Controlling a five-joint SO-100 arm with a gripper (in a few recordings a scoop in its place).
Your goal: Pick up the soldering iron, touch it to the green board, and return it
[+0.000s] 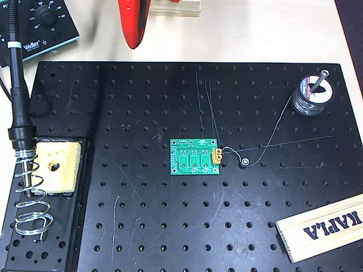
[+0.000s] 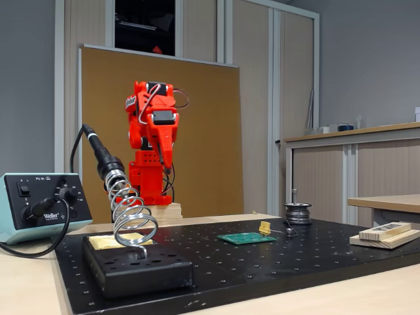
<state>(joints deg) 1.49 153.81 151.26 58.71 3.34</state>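
The soldering iron [image 1: 17, 85] rests in its silver coil stand [image 1: 31, 204] at the left edge of the black plate, handle pointing up and back, tip hidden inside the coil. In the fixed view the iron [image 2: 98, 154] leans out of the stand [image 2: 131, 213]. The green board [image 1: 194, 157] lies flat mid-plate with its yellow connector to the right; it is also seen low on the plate [image 2: 246, 237]. My red gripper [image 1: 133, 34] hangs at the back of the table, fingers together and holding nothing, far from both. The arm [image 2: 152, 131] stands folded.
A yellow sponge [image 1: 57, 164] lies beside the stand. A solder spool [image 1: 311, 96] sits back right, with its wire running to the board. A wooden block [image 1: 323, 226] lies front right. The blue station [image 1: 39, 22] stands back left. The perforated plate [image 1: 170, 226] is otherwise bare.
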